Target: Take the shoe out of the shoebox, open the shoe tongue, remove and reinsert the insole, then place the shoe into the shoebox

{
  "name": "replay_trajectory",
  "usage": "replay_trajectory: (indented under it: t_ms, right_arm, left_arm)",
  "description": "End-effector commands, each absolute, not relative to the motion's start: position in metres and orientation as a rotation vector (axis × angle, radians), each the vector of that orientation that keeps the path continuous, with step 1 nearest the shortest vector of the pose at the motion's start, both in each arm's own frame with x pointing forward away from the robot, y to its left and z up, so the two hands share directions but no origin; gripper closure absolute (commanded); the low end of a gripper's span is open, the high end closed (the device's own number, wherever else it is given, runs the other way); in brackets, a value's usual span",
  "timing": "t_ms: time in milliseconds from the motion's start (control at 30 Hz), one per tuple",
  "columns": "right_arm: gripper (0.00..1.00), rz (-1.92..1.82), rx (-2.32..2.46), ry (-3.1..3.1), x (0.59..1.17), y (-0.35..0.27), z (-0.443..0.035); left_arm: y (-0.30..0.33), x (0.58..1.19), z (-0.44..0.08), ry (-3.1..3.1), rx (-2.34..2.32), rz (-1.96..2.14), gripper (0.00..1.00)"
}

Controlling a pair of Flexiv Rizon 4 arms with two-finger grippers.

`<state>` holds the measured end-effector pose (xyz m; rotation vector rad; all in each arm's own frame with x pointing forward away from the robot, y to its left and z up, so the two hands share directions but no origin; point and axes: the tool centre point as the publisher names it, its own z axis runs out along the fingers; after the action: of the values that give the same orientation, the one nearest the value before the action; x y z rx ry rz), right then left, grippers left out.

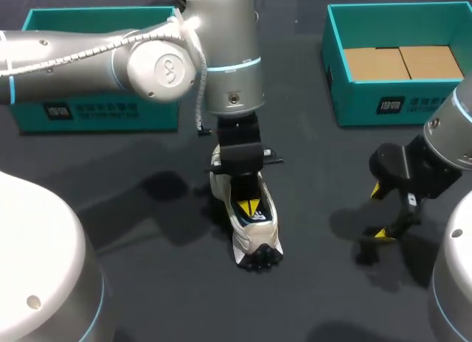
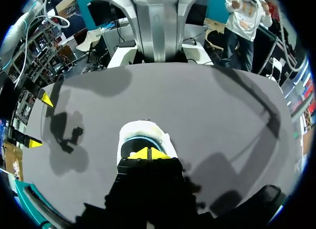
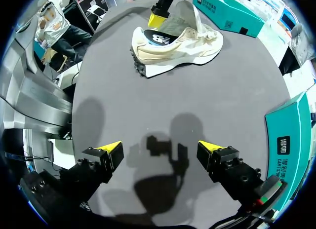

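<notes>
Around left jaws: sneaker (image 1: 254, 228) opening, tips clenched together | right jaws: released above bench (image 1: 317, 172), well apart from sneaker

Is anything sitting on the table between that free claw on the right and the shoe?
Nothing visible. Only bare table lies between the right gripper and the shoe. The left gripper is down at the shoe's opening.

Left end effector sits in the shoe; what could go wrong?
Nothing holds the shoe down: the right end effector hangs open beside it, so it may lift or tip when the left end effector, inside its opening, pulls up. The insole is partly hidden; the grasp may miss it.
</notes>
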<state>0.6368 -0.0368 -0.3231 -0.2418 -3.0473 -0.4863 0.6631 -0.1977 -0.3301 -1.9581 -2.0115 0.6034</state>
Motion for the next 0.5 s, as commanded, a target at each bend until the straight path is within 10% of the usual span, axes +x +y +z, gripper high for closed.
replay_trajectory:
  t_ms: [33,500]
  right_arm:
    - [0.0,-0.486,-0.242,-3.049,0.636,-0.037,-0.323]
    - [0.0,-0.486,-0.242,-3.049,0.636,-0.037,-0.323]
  left_arm:
    - [-0.197,0.659,-0.337,-2.0,-1.977,0.586,1.0]
    - [-0.205,0.66,-0.372,-2.015,-1.96,0.493,1.0]
